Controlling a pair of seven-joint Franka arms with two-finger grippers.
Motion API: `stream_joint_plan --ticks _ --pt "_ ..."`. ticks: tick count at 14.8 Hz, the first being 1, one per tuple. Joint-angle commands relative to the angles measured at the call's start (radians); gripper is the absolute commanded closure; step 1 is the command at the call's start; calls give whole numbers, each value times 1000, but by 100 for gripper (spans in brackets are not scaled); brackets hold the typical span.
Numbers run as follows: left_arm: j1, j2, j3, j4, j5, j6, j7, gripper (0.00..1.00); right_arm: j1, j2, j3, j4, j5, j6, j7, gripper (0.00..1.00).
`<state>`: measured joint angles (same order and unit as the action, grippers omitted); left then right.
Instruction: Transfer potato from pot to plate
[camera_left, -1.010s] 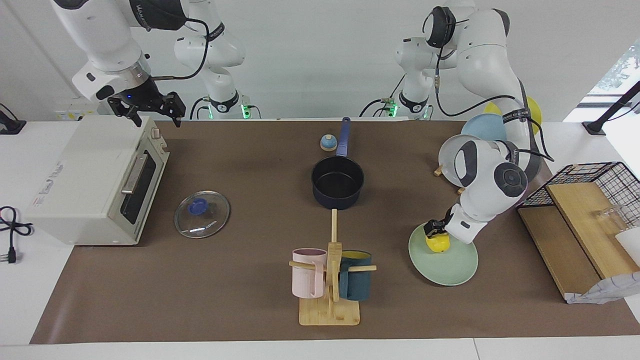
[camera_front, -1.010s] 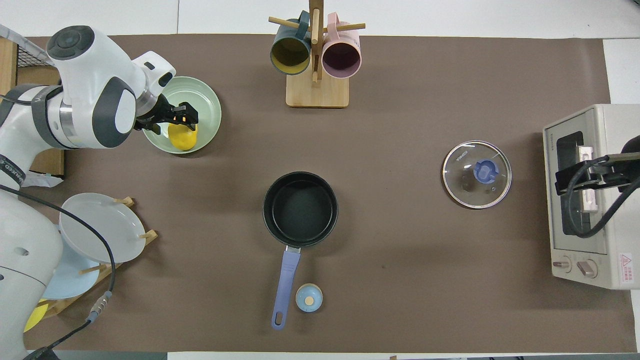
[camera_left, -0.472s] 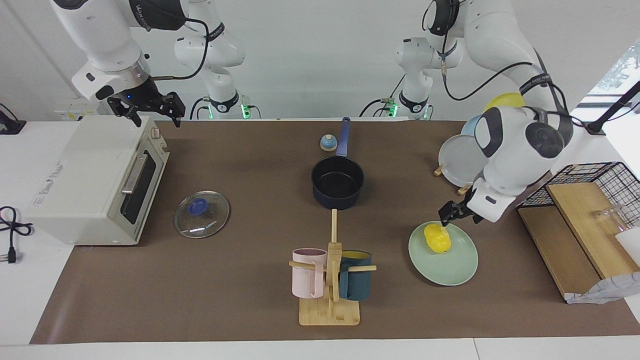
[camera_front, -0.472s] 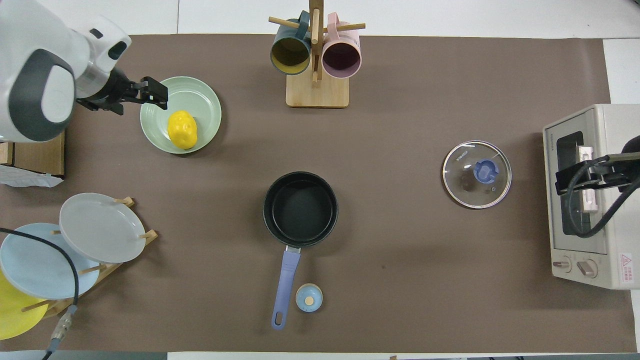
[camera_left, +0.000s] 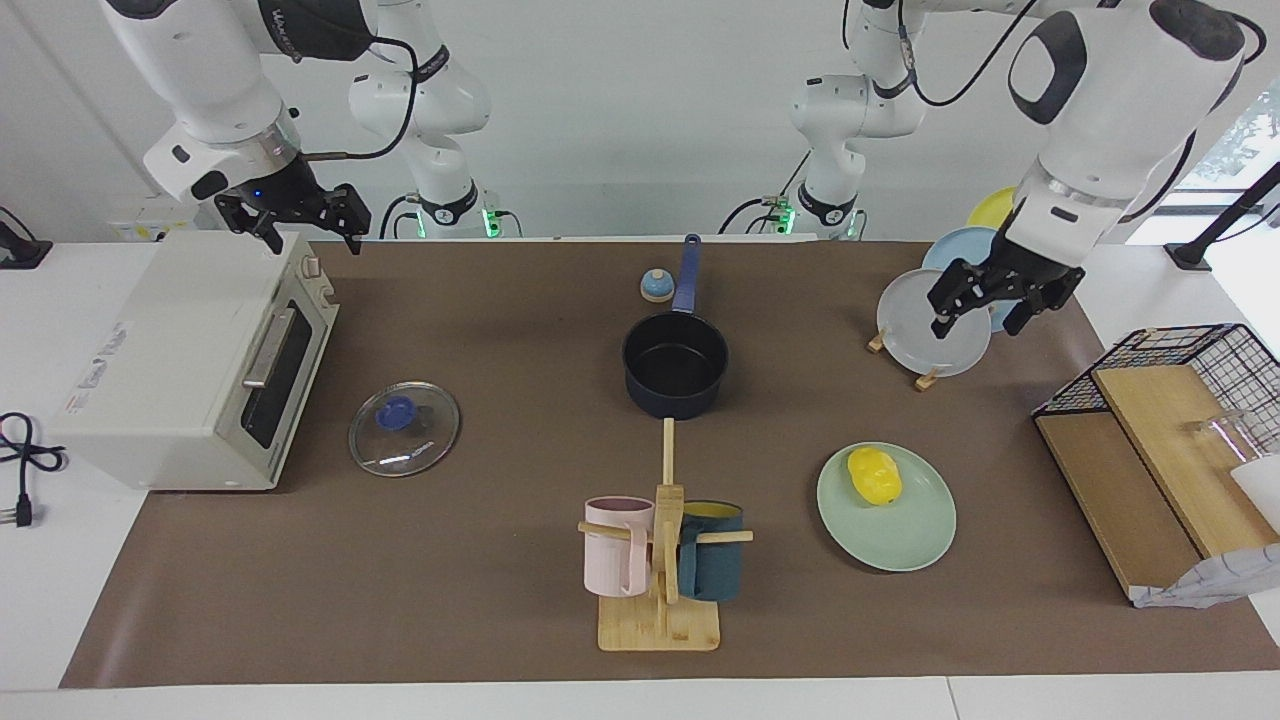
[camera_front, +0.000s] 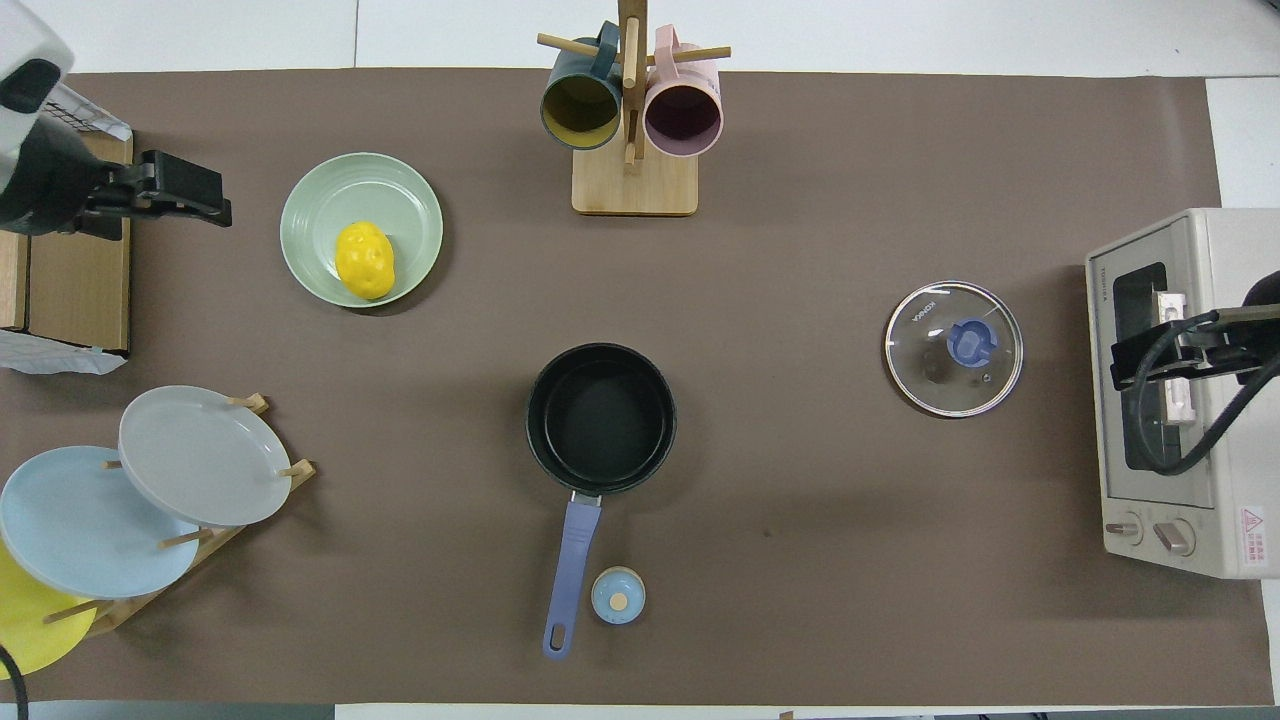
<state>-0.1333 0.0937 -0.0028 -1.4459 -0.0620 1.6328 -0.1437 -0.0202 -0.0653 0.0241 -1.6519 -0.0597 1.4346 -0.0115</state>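
1. Facing view: the potato (camera_left: 874, 475) lies on the plate (camera_left: 900, 540) at lower right of the frame, on its upper part. The pot (camera_left: 676, 364) stands empty at centre, its handle pointing to the top of the frame. The left gripper (camera_left: 1000, 300) hangs at upper right with its jaws apart and nothing between them, in the air above the plate rack (camera_left: 925, 330). The right gripper (camera_left: 295, 215) waits at upper left above the toaster oven (camera_left: 180, 360), jaws likewise apart and empty.

2. Overhead view: the potato (camera_front: 364, 260) rests in the plate (camera_front: 400, 200) at upper left; the pot (camera_front: 601, 418) sits at centre. The left gripper (camera_front: 170, 190) shows at the left edge, clear of the plate.
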Motion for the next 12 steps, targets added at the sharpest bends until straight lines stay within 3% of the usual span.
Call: stream_joint_plan --ticks 1,4,6,10,12 --pt "7 -110 -2 -100 19 -43 15 0 -9 -7 -1 -9 23 12 -8 0" --pt "6 -221 -3 -241 19 -37 16 0 -9 -7 -1 -9 23 12 -8 0" --pt "6 -241 -5 -283 19 -18 18 0 -9 -7 -1 -9 23 12 -8 0" --pt "6 -210 -2 -239 17 -31 9 0 -9 -7 -1 -9 23 12 -10 0" --pt "4 -172 -2 -170 33 -111 10 0 -9 -7 -1 -9 23 12 -8 0"
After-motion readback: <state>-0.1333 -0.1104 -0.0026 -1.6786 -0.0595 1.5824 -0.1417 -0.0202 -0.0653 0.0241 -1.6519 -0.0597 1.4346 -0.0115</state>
